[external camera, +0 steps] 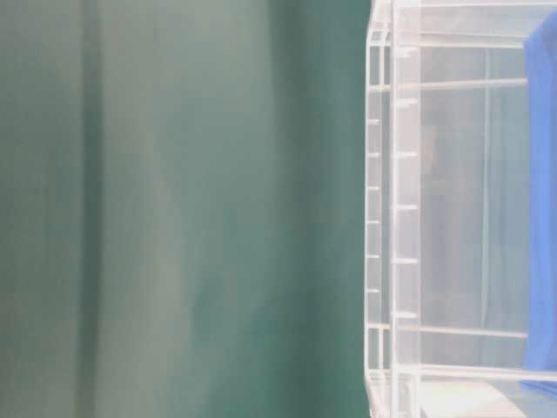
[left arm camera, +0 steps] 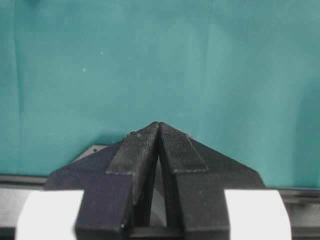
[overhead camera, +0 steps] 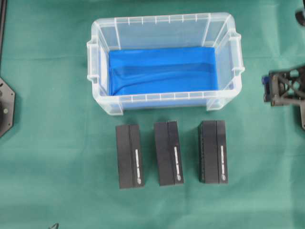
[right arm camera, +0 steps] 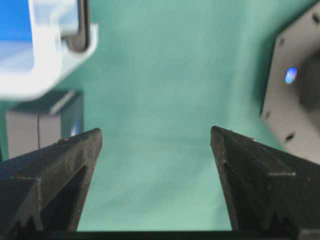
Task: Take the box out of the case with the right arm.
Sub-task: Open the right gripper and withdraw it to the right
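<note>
1. The right claw (right arm camera: pixel 156 137) hung released, its two pointed fingers spread wide with nothing but green surface (overhead camera: pixel 57 167) between them; it sat off the right end of the case, well clear of it.
2. Nearest to it was the right-hand box (overhead camera: pixel 213 151), lying flat on the surface just in front of the case's right corner; in the wrist view that box showed beyond the claw's left-side finger, apart from it and not held.
3. Two more black boxes, the middle box (overhead camera: pixel 168 152) and the left box (overhead camera: pixel 130 156), lay in the same row, each apart from its neighbour.
4. Behind the row stood the case (overhead camera: pixel 164 97); only its blue sheet (overhead camera: pixel 162 69) showed inside, and no box could be seen in it, so the lift-out looked complete.
5. The step in hand was judged to be pulling the arm clear: best done with the fingers kept spread and the path kept away from the case's handle and the nearest box, so neither was nudged.
6. Farthest off, the left claw (left arm camera: pixel 159 127) was clenched tip to tip on nothing, over bare surface
</note>
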Available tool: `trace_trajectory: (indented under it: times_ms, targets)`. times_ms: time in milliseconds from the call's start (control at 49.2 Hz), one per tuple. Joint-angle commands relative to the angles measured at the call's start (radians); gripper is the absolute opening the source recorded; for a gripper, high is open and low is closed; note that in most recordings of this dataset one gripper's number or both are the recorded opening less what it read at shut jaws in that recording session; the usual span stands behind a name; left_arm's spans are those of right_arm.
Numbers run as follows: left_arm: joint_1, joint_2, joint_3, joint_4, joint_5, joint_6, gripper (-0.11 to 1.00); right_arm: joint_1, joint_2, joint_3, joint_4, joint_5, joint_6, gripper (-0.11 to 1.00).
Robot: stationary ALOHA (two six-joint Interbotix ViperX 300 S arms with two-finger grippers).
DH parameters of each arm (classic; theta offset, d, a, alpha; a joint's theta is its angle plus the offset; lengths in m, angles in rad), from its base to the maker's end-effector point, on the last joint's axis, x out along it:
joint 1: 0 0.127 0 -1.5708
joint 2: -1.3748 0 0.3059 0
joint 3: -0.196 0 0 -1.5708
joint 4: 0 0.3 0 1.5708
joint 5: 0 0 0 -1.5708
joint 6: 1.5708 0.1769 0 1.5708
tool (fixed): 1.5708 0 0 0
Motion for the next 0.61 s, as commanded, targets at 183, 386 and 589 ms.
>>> trace_trajectory:
  times_ms: [183,386,589]
  targets:
    - [0.003,0.003,-0.011,0.003,-0.003,0.002,0.00,-0.230,-0.023,0.011,-0.003,-0.038,-0.256,0.84]
    - [0.003,0.003,-0.014,0.003,-0.003,0.002,0.00,-0.347,-0.023,0.018,0.005,-0.084,-0.380,0.84]
    - [0.003,0.003,-0.011,0.003,-0.005,0.002,0.00,-0.362,-0.023,0.020,0.006,-0.091,-0.388,0.84]
